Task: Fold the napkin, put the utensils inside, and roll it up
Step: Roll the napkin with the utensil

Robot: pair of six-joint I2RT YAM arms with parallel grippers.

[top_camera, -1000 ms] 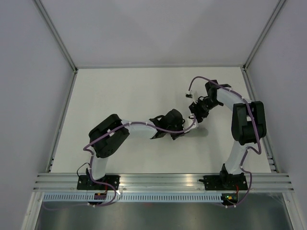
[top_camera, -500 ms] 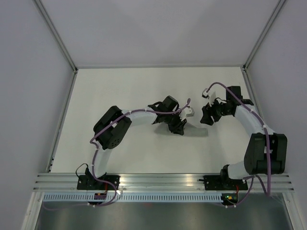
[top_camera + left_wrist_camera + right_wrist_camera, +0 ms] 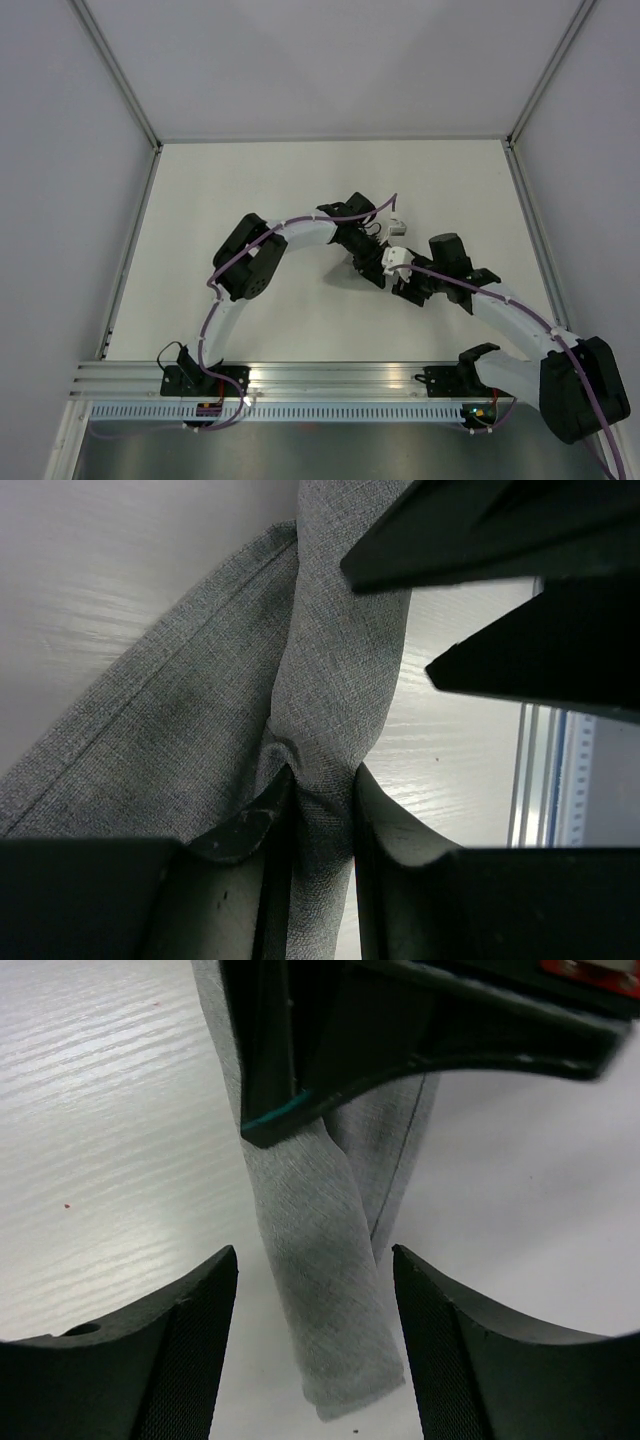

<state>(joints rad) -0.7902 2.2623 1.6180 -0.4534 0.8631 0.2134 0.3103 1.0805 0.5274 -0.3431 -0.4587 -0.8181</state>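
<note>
Grey, felt-like napkin [image 3: 330, 710], rolled into a narrow tube with a stitched hem showing, lies on the pale surface [image 3: 90, 1110]. My left hand [image 3: 322, 805] is clenched on the roll, pinching the cloth between both fingers. My right hand [image 3: 312, 1290] is spread wide, with one finger on either side of the roll's loose end.

The napkin [image 3: 180, 730] is shown as a matt grey cloth of fine, heathered weave with a stitched hem. The table [image 3: 90, 1110] is shown as a smooth white surface marked by faint grain-like lines and a soft sheen. The fingers [image 3: 240, 825] of the left gripper [image 3: 322, 780] are seen in smooth, slightly glossy black plastic, the right gripper [image 3: 315, 1260] is given matt black, finely dotted pads [image 3: 190, 1360], and the rail [image 3: 340, 378] is rendered in brushed silvery metal.
</note>
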